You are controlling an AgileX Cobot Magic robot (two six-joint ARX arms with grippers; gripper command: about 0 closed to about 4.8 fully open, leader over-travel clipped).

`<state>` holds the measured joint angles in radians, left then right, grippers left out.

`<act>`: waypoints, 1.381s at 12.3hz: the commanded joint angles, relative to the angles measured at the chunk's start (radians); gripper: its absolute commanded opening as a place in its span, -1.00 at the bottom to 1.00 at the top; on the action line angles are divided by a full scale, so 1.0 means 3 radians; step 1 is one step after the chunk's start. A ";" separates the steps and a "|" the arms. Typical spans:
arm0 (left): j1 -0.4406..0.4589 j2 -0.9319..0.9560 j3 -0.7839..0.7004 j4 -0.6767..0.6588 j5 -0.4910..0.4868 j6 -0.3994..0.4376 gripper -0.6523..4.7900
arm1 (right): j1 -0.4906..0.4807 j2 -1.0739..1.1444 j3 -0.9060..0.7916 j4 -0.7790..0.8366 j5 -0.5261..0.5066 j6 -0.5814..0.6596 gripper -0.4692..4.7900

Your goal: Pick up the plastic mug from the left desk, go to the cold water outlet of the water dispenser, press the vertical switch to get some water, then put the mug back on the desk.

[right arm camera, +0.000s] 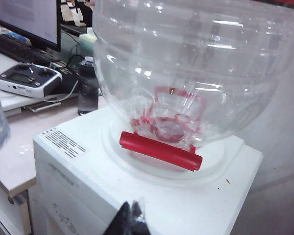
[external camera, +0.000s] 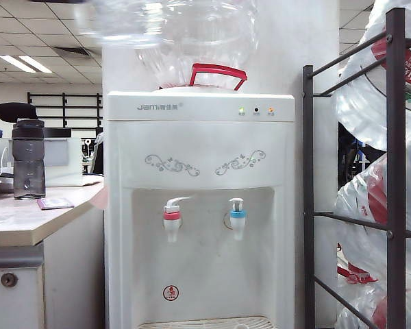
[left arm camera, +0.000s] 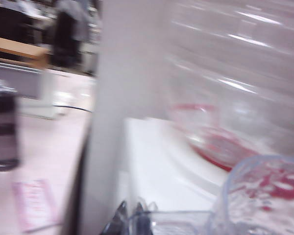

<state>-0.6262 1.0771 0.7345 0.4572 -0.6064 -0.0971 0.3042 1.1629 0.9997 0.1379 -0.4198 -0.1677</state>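
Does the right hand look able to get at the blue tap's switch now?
Probably yes, but not directly: the right hand hovers over the top of the water dispenser, while the vertical switch stands unobstructed in the front recess below.

Left wrist view is motion-blurred throughout: plastic mug (left arm camera: 262,196) cut by the frame edge, left gripper (left arm camera: 130,223) showing only 2 dark fingertips. Right gripper (right arm camera: 130,218) likewise cropped to its tips.

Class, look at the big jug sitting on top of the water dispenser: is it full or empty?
Empty: the jug on the water dispenser is clear throughout, its red neck showing through with no water line.
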 commanded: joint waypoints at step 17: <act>0.2504 0.3220 -0.0092 0.2745 0.1513 -0.0563 -0.19 | 0.0173 -0.0070 0.0010 -0.0258 -0.0155 0.0071 -0.84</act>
<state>0.1253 2.0521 0.7052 1.2644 -0.1577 -0.2634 0.3546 1.1473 0.9997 0.0509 -0.4644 -0.1497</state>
